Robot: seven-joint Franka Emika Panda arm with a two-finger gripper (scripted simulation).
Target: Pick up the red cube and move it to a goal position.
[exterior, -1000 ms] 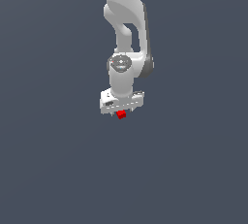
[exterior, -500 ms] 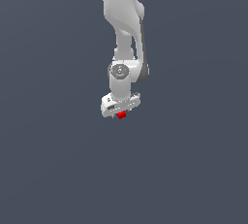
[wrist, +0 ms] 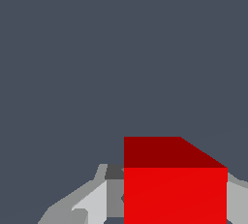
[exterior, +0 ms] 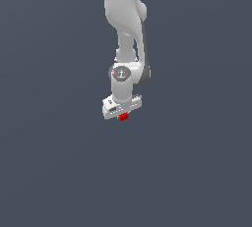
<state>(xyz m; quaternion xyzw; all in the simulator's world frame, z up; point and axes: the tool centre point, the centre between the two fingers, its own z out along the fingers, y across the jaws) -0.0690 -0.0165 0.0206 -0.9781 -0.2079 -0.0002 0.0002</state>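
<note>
Over the last second we see the arm come down to the cube, the gripper point(exterior: 122, 113) closing on the red cube point(exterior: 123, 117) between its fingers point(wrist: 92, 203) (so the grasp is just being made, transport not begun). We see only a flat grey-blue ground point(exterior: 197, 172), featureless; no goal marker shows.

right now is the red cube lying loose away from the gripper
No, the red cube sits right under the white gripper, between its fingers.

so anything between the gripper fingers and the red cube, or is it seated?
Nothing shows between them. In the wrist view the red cube sits directly between the gripper's grey fingers. The exterior view shows the cube at the gripper's underside.
</note>
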